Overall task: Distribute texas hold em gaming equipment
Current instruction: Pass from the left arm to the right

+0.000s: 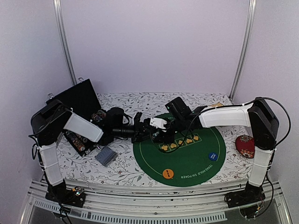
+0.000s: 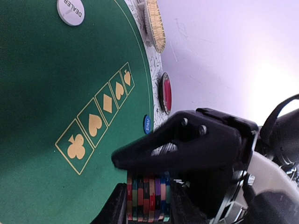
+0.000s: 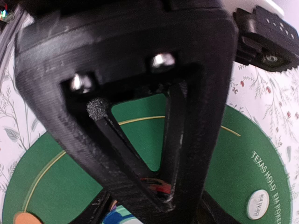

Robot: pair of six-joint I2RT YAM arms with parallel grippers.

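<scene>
Both arms meet over the upper left part of the green poker mat. My left gripper is shut on a stack of striped poker chips, clamped face to face between its fingers. My right gripper straddles the same stack, and one of its black fingers lies across the chips' rims. The left gripper's triangular finger hides whether the right pads touch the chips. On the mat lie a white dealer disc, a blue disc and an orange disc. A grey-blue card deck lies left of the mat.
An open black case holding more chips stands at the left, its lid raised. A red round cushion sits at the right edge. A tan woven basket stands at the back right. The table's front edge runs just below the green mat.
</scene>
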